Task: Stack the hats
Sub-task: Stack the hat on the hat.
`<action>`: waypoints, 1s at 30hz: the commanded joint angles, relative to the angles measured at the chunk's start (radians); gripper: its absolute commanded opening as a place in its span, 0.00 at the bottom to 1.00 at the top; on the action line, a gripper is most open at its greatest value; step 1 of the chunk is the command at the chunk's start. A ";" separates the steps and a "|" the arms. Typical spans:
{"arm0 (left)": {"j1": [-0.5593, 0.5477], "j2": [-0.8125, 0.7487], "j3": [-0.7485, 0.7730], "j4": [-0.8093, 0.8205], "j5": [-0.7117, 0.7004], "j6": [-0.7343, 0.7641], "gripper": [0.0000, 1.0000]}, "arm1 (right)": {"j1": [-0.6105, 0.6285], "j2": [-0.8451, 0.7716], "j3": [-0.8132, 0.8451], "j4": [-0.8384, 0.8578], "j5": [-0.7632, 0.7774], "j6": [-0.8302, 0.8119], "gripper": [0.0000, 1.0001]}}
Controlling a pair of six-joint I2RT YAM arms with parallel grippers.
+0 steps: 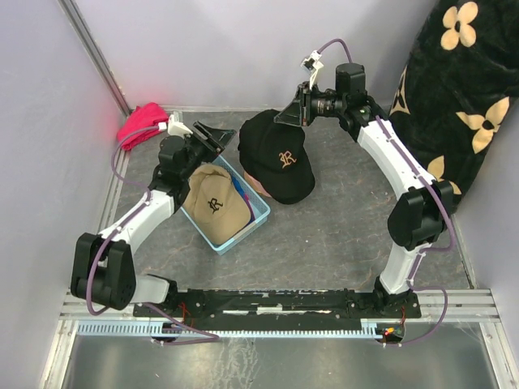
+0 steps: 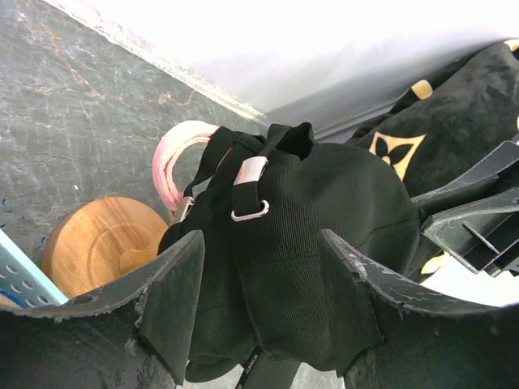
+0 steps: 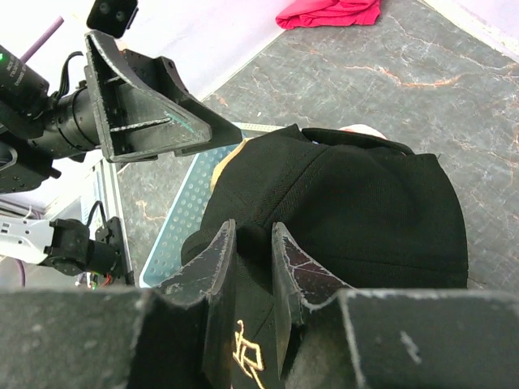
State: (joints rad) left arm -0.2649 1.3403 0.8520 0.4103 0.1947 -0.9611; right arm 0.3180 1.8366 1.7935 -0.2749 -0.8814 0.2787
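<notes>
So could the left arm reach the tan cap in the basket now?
Probably yes. The tan cap lies uncovered on top in the blue basket, right beside the open left tool; the right tool pinches the black cap, off to the side.

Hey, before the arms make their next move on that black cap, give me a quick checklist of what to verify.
1. Right gripper pinching the black cap: ok, black fabric sits between its closed fingers.
2. Left gripper open: ok, jaws stand wide on either side of the cap's rear strap.
3. Left gripper touching the cap: cannot tell.
4. Black cap resting over the pink cap: ok, the pink brim shows beneath it.
5. Tan cap on the stack: not ok, it lies in the blue basket.
</notes>
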 commanded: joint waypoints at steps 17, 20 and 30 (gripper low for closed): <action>-0.013 0.079 0.089 0.141 0.075 -0.049 0.67 | 0.012 0.017 0.033 -0.199 0.107 -0.158 0.33; -0.014 0.098 0.109 0.131 0.081 -0.039 0.67 | 0.019 0.016 0.029 -0.199 0.123 -0.157 0.37; -0.014 0.173 0.188 0.099 0.115 -0.003 0.68 | 0.034 0.006 0.024 -0.194 0.151 -0.150 0.46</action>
State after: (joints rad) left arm -0.2729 1.4910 0.9703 0.4934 0.2718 -0.9855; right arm 0.3428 1.8412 1.8099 -0.4347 -0.7559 0.1505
